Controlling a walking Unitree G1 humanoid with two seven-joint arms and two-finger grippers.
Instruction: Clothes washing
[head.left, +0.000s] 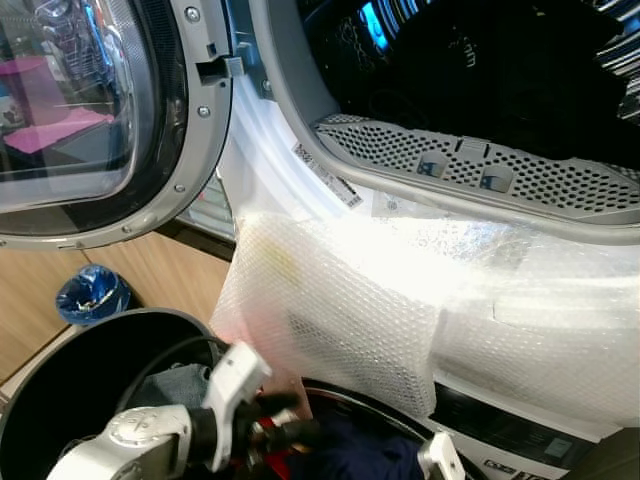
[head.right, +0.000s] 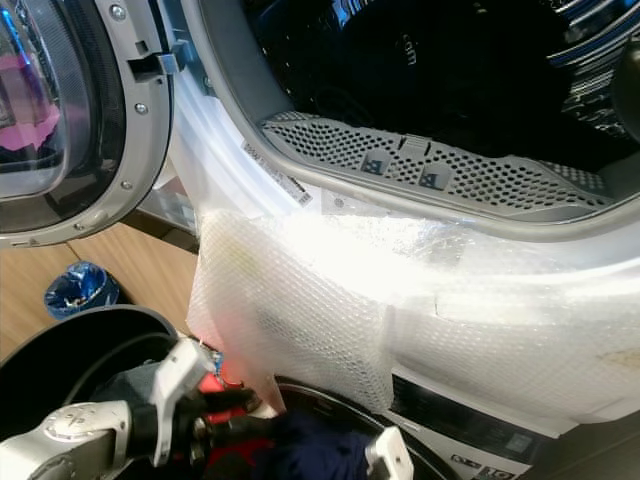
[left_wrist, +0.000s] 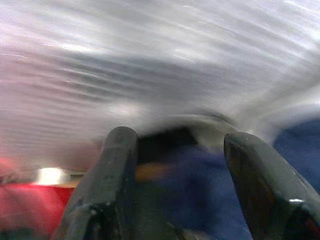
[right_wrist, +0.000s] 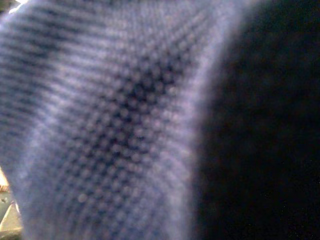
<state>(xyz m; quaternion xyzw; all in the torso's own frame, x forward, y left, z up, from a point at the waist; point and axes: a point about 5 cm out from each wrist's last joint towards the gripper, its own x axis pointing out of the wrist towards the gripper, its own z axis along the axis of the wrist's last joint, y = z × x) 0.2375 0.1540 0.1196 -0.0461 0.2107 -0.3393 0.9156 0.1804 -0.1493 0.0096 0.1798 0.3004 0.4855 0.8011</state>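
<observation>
Left gripper (left_wrist: 177, 165), jaws apart, hovers low over the round black laundry basket (head.left: 60, 370); dark blue garment (head.right: 320, 450) lies just ahead, between both arms. Right gripper's jaws: cannot tell. Open washer drum (head.left: 480, 80) above.

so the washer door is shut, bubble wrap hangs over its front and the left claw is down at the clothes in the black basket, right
Not quite: the washer door is swung open, as the left eye view shows. The bubble wrap does hang over the front, and the left claw is down at the clothes in the black basket.
</observation>
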